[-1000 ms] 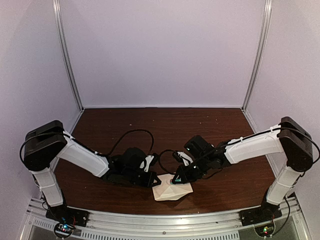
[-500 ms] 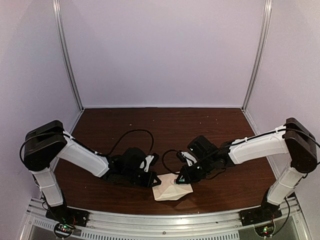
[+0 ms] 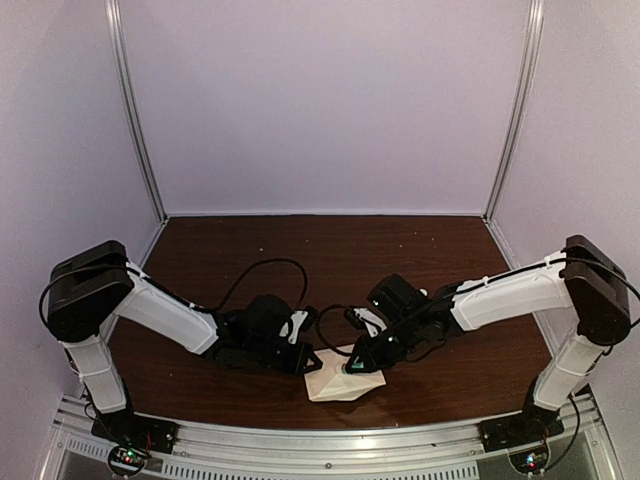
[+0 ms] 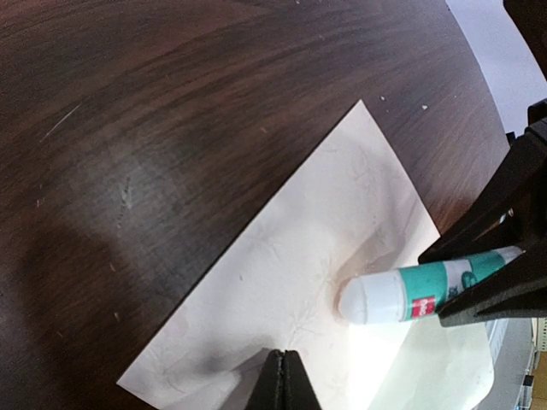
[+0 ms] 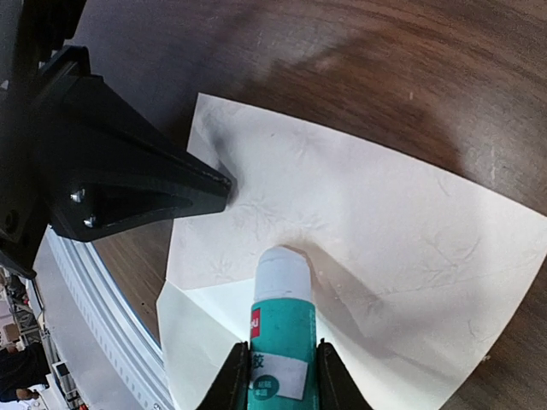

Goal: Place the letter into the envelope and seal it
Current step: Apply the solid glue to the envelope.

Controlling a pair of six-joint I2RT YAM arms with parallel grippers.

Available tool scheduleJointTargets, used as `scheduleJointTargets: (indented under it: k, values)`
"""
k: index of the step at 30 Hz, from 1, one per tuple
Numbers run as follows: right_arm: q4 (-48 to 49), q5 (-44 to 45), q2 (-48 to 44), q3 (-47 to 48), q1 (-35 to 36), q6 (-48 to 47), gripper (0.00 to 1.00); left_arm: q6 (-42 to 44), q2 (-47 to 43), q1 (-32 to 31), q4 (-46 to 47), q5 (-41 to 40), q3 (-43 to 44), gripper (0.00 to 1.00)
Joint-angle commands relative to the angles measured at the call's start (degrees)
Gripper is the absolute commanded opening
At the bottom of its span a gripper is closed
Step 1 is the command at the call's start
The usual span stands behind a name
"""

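Pale beige-pink paper envelope is pinned near the front edge of the dark wooden table by the closed left gripper. A teal-and-white glue stick, clamped in the right gripper, is pressed onto it.

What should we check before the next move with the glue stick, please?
1. Left jaws shut, pressing the envelope onto the table: ok.
2. Right jaws clamped on the glue stick: ok.
3. Stick's white tip touching the envelope: ok.
4. Cap removed: cannot tell.
5. Letter inside: cannot tell.
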Motion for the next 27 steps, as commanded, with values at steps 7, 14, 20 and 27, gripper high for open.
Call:
scheduleJointTargets:
  k: [7, 14, 20, 27]
  values:
    - [-2.49, 3.34, 0.93, -0.07, 1.46, 1.51, 0.04, 0.71, -0.45, -0.23, -3.34, -1.6, -0.57, 0.0]
    - [-4.65, 5.94, -3.71, -3.64, -1.77, 1.98, 0.04, 0.71, -0.63, -0.18, -3.28, -1.66, -0.93, 0.0]
    - [-4.96, 5.63, -4.65, -4.82, -2.58, 1.68, 0.05, 0.89, -0.61, -0.17, -3.04, -1.71, -0.8, 0.0]
    - [-3.49, 1.8, -0.75, -0.89, -0.91, 0.07, 0.05, 0.98, -0.59, -0.21, -3.14, -1.59, -0.67, 0.0]
